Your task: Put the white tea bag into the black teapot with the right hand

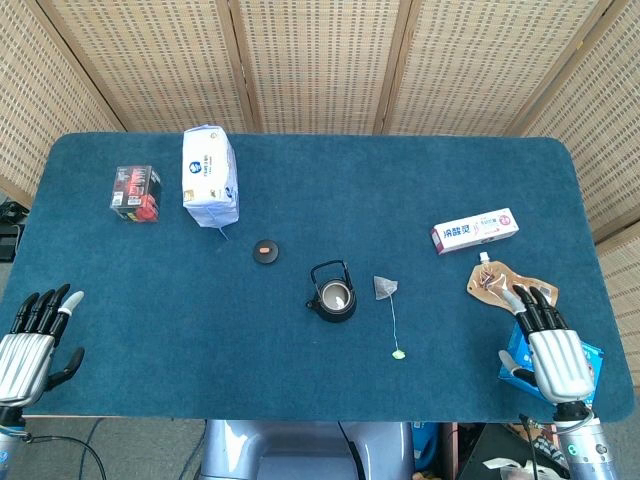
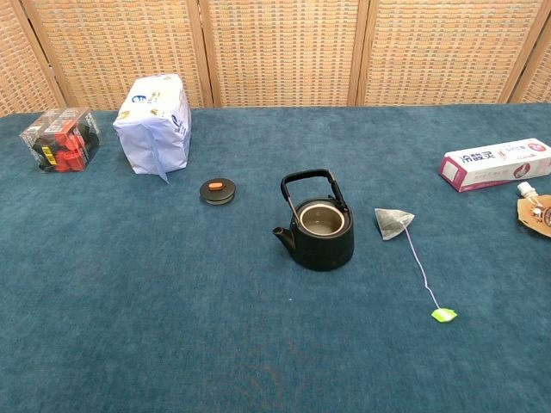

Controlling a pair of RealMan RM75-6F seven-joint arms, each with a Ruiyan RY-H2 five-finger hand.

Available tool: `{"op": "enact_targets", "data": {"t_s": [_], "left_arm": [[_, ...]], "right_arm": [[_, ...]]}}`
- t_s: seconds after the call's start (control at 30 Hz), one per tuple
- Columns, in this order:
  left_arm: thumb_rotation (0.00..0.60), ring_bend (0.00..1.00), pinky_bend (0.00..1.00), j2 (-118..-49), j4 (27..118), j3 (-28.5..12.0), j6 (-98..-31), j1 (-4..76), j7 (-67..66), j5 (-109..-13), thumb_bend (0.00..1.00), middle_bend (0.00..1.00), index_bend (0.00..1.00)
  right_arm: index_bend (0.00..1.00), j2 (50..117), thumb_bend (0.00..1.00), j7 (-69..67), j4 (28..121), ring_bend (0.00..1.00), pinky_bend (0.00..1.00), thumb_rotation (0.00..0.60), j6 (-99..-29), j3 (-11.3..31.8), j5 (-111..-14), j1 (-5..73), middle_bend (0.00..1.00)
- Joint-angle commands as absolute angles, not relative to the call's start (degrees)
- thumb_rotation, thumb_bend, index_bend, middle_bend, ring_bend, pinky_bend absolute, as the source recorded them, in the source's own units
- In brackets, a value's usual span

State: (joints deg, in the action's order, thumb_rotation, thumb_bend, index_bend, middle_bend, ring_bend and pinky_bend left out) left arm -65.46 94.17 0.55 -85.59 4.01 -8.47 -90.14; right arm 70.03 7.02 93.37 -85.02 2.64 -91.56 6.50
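Head view: right hand (image 1: 556,358) is hovering at lower right, fingers spread wide, holding nothing, over a blue packet (image 1: 590,358); left hand (image 1: 30,340) is sitting at lower left, also spread and empty. White tea bag (image 1: 385,288) is lying at frame centre, just right of the black teapot (image 1: 332,293).

Chest view: neither hand is showing. Teapot lid (image 2: 218,190) is lying off, so the pot mouth is standing open. String (image 2: 422,270) is trailing to a green tag (image 2: 443,315).

Risks, judged: the string is unlikely to snag the upright handle; the fingers are liable to nudge the pot during the pinch.
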Motion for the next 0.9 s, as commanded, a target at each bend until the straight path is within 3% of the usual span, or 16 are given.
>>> {"op": "enact_targets", "data": {"t_s": [0.03,0.5,0.67,0.9], "left_arm": [[0.6,0.0,0.0,-65.26,94.28,0.3,-85.98,4.04,-8.67,-90.24,0.41,0.0,0.0],[0.6,0.0,0.0,-64.05,95.27,-0.48,-86.65,4.46,-9.56,-90.54,0.41,0.0,0.0],[0.6,0.0,0.0,-63.63,95.52,-0.64,-86.75,4.48,-9.57,-90.36,0.41,0.0,0.0],[0.6,0.0,0.0,-63.45,95.37,-0.87,-86.85,4.48,-9.22,-90.01,0.41,0.0,0.0]], "right_arm": [[0.08,69.09,0.39,6.85,94.6,0.09,0.26,0.6,-83.62,2.07,-92.76,7.51,0.22],[0.12,67.14,0.37,9.5,98.91,0.29,0.46,0.6,-75.66,0.66,-97.19,13.18,0.38],[0.16,67.86,0.29,11.61,99.55,0.46,0.61,0.6,-72.09,0.94,-97.27,15.62,0.51],[0.21,69.4,0.28,13.62,99.01,0.66,0.73,0.6,-65.71,1.3,-94.55,18.93,0.68]]}}
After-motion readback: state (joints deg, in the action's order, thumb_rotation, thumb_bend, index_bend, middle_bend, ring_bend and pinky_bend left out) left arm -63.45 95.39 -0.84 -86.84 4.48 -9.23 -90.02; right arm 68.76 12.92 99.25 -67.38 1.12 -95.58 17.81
